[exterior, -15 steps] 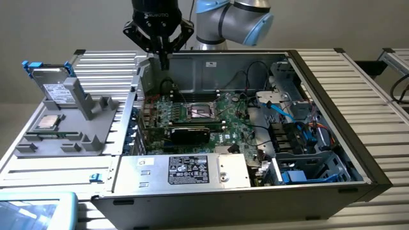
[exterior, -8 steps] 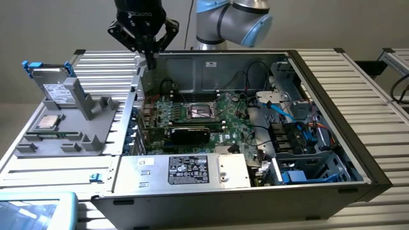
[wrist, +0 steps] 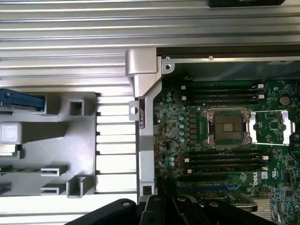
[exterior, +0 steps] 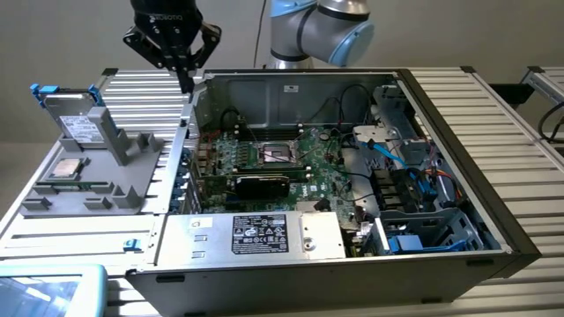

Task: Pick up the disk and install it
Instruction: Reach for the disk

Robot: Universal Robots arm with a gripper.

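The disk (exterior: 78,117), silver-grey with a white label and blue rails, stood on edge, slightly tilted, in the grey holder (exterior: 105,175) at the exterior view's left.

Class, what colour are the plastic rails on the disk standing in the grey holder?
Blue rails on the disk; clearest in the exterior view.

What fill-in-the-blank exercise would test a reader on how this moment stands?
1. The tool is ____ and holds nothing.
2. The disk stands in the grey holder, ____ the computer case.
3. The disk's carrier rails are ____ in colour.
4. The CPU socket is ____.
Missing words: shut; outside; blue; empty.
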